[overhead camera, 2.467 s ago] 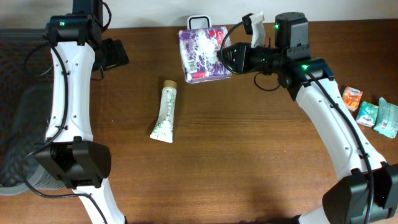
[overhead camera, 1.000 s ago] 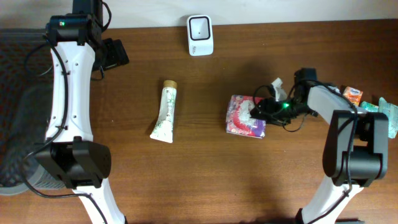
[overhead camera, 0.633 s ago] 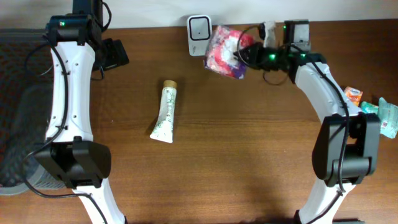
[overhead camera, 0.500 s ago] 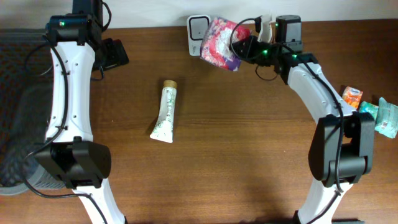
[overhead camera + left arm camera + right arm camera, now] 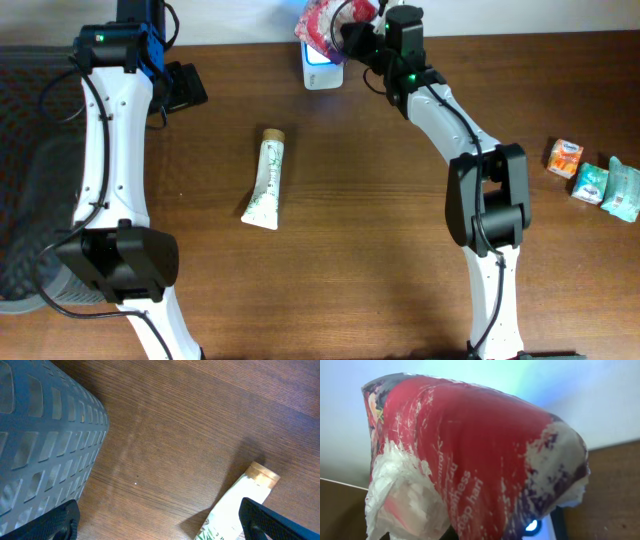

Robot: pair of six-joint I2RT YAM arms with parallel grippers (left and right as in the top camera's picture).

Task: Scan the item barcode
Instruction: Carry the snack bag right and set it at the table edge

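The item is a soft red and purple packet [image 5: 318, 20] [image 5: 470, 450], held up at the back edge of the table with my right gripper [image 5: 352, 30] shut on it. It hangs right above the white scanner [image 5: 322, 72], whose blue light [image 5: 532, 525] glows just under the packet. The packet fills the right wrist view and hides the fingers. No barcode shows on the visible face. My left gripper [image 5: 185, 88] [image 5: 160, 522] stands open at the far left, nothing between its fingers [image 5: 60, 520].
A white toothpaste tube [image 5: 266, 180] [image 5: 235, 505] lies left of centre. A grey slatted basket [image 5: 30, 200] [image 5: 40, 435] stands at the left edge. Three small packets, orange [image 5: 566, 157] and teal [image 5: 590, 182], lie at the far right.
My right gripper closed on the packet where it lay at mid-right, lifted it and carried it back and left until it hung over the scanner. The left arm stayed still.
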